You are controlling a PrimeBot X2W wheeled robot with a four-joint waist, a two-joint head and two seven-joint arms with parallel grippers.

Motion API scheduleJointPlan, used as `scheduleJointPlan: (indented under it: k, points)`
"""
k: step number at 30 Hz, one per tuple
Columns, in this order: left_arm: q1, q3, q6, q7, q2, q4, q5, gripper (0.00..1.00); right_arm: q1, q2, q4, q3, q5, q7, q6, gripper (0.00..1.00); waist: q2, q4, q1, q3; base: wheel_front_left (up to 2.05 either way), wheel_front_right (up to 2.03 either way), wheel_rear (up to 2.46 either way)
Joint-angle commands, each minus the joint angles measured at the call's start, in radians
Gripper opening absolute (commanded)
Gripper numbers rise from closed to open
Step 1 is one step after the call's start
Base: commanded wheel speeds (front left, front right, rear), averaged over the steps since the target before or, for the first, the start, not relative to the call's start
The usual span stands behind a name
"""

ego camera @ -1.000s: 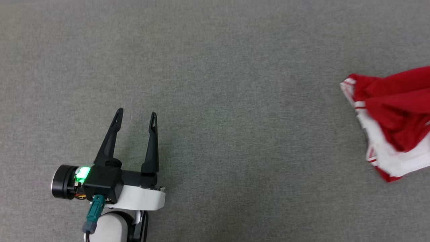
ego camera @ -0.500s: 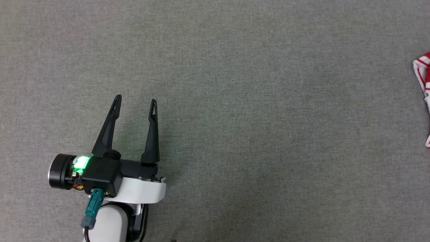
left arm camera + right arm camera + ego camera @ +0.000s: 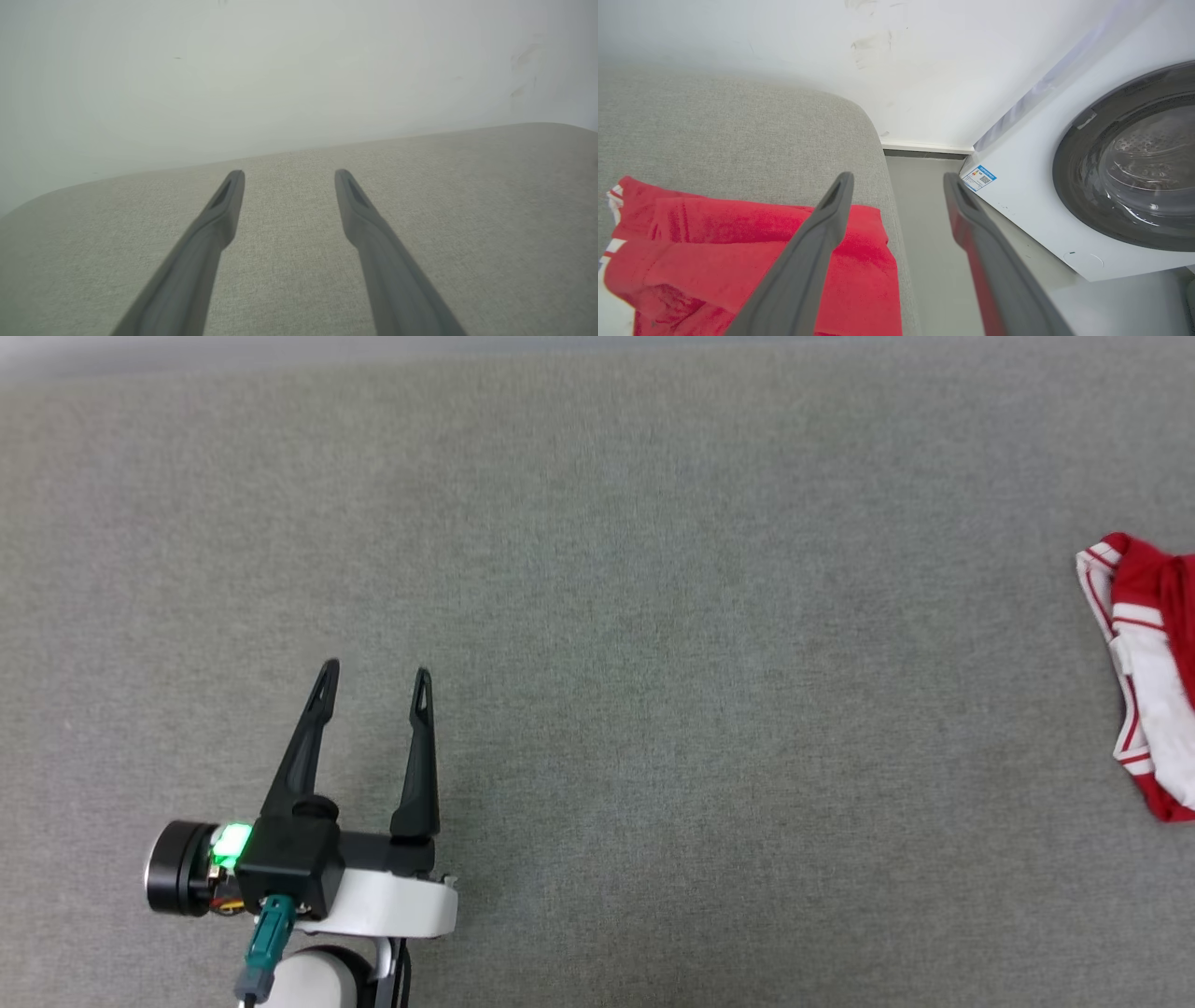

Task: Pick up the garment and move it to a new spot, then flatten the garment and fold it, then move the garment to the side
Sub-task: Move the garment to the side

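Garment [image 3: 1146, 658], red with a white sleeve and striped trim, lies crumpled at the right end of the grey fabric surface [image 3: 653, 616], near its rounded corner, running past the head view's right edge. Right tool [image 3: 899, 182] hangs above it, fingers spread wide with nothing between them; bare floor [image 3: 924, 242] and a white washing machine [image 3: 1125, 158] just beyond. Left tool [image 3: 375, 672] well apart over bare surface at lower left, fingers wide, empty.
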Motion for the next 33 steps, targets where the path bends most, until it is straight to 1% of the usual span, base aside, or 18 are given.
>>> scheduleJointPlan:
  k: [1,4,9,12,15,18,21,25,30,33]
  points:
    - [0.018,0.004,0.006,-0.002,0.002,0.002,-0.006,1.00,0.019,0.016,-0.018,-0.009,-0.010,-0.026,-0.002,1.00,-0.0001,-0.004,0.0000,-0.052,0.00,0.00,0.00]
    - [0.054,0.011,0.013,-0.002,0.001,0.005,-0.010,1.00,0.032,0.044,-0.073,-0.053,-0.050,-0.104,-0.002,1.00,-0.0001,-0.003,0.0000,-0.098,0.00,0.00,0.00]
    - [0.105,0.028,0.016,-0.002,0.003,0.007,-0.015,1.00,0.088,0.141,-0.200,-0.165,-0.133,-0.182,-0.002,1.00,-0.0001,0.008,0.0000,-0.166,0.00,0.00,0.00]
    - [0.128,0.032,0.013,-0.002,0.007,0.011,-0.015,1.00,0.146,0.222,-0.311,-0.243,-0.184,-0.199,-0.002,1.00,-0.0001,0.022,0.0000,-0.197,0.00,0.00,0.00]
    - [0.144,0.036,0.011,-0.002,0.009,0.016,-0.011,1.00,0.218,0.324,-0.433,-0.315,-0.234,-0.205,-0.001,1.00,-0.0001,0.036,0.0000,-0.223,0.00,0.00,0.00]
    - [0.156,0.037,0.006,-0.002,0.012,0.022,-0.010,1.00,0.291,0.429,-0.558,-0.360,-0.291,-0.207,-0.002,1.00,-0.0001,0.052,0.0000,-0.248,0.00,0.00,0.00]
    - [0.166,0.039,0.005,-0.002,0.012,0.031,-0.011,1.00,0.364,0.523,-0.652,-0.376,-0.336,-0.208,-0.002,1.00,-0.0001,0.065,0.0000,-0.273,0.00,0.00,0.00]
    - [0.183,0.040,0.002,-0.002,0.011,0.047,-0.015,1.00,0.462,0.637,-0.719,-0.344,-0.380,-0.208,-0.001,1.00,-0.0001,0.080,0.0000,-0.308,0.00,0.00,0.00]
    - [0.203,0.045,-0.005,-0.002,0.012,0.063,-0.019,1.00,0.579,0.758,-0.740,-0.298,-0.414,-0.209,-0.002,1.00,-0.0001,0.090,0.0000,-0.347,0.00,0.00,0.00]
    - [0.209,0.048,-0.006,-0.002,0.014,0.074,-0.019,1.00,0.628,0.800,-0.739,-0.277,-0.414,-0.209,-0.001,1.00,-0.0001,0.093,0.0000,-0.359,0.00,0.00,0.00]
